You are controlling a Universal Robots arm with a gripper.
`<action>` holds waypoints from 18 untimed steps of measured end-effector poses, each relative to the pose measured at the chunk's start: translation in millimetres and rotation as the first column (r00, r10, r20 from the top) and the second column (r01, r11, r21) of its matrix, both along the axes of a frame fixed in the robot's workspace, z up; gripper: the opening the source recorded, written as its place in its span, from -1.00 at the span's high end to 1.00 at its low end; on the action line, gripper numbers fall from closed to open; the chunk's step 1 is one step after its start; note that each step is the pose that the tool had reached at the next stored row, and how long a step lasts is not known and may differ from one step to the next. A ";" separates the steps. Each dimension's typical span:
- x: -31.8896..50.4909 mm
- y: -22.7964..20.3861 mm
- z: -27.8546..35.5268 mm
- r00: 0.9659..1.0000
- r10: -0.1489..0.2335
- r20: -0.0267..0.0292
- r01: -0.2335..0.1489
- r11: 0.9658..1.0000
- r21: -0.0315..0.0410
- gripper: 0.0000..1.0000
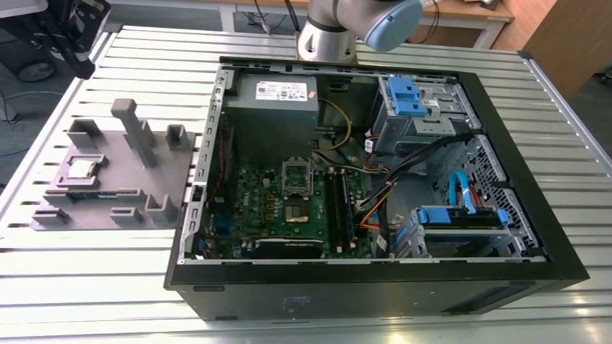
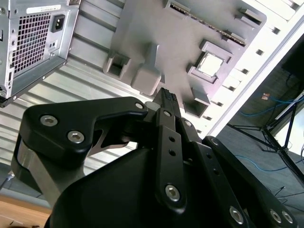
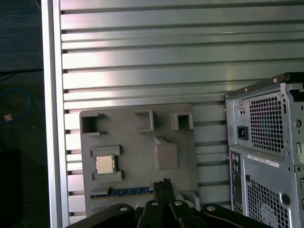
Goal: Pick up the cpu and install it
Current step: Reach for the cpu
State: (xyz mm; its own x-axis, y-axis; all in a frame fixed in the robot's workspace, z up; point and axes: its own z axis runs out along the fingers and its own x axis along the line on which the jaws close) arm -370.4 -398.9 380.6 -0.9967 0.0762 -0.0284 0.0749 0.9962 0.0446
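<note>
The cpu (image 1: 82,168), a small square chip with a shiny metal top, lies in a pocket of the grey fixture plate (image 1: 115,179) at the exterior view's left, beside the open computer case (image 1: 383,287). Both wrist views look down on the cpu (image 3: 105,164) (image 2: 210,65) from well above. My gripper (image 3: 164,183) (image 2: 166,96) is shut with nothing between its fingers; it hangs over the fixture, off to one side of the chip and far from touching it. Inside the case, the motherboard socket (image 1: 295,209) sits with its metal frame (image 1: 297,172) lifted.
A memory stick (image 3: 130,191) lies in a slot on the fixture, whose tall post (image 1: 132,125) and blocks stick up. The case holds a power supply (image 1: 277,93), blue drive cages (image 1: 406,97) and cables. The slatted metal table (image 1: 96,287) ends near the fixture.
</note>
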 end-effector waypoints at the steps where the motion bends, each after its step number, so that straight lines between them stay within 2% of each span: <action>1: -1.3 0.0 -0.2 1.000 0.000 0.000 0.000 1.000 0.000 0.79; 11: -16.1 0.0 -4.3 1.000 0.000 0.000 0.000 1.000 0.000 0.79; 18: -23.0 0.0 -10.8 1.000 0.000 0.000 0.000 1.000 0.000 0.79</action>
State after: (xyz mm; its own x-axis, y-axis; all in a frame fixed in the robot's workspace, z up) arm -393.4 -399.0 369.8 -0.9967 0.0761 -0.0280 0.0748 0.9962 0.0446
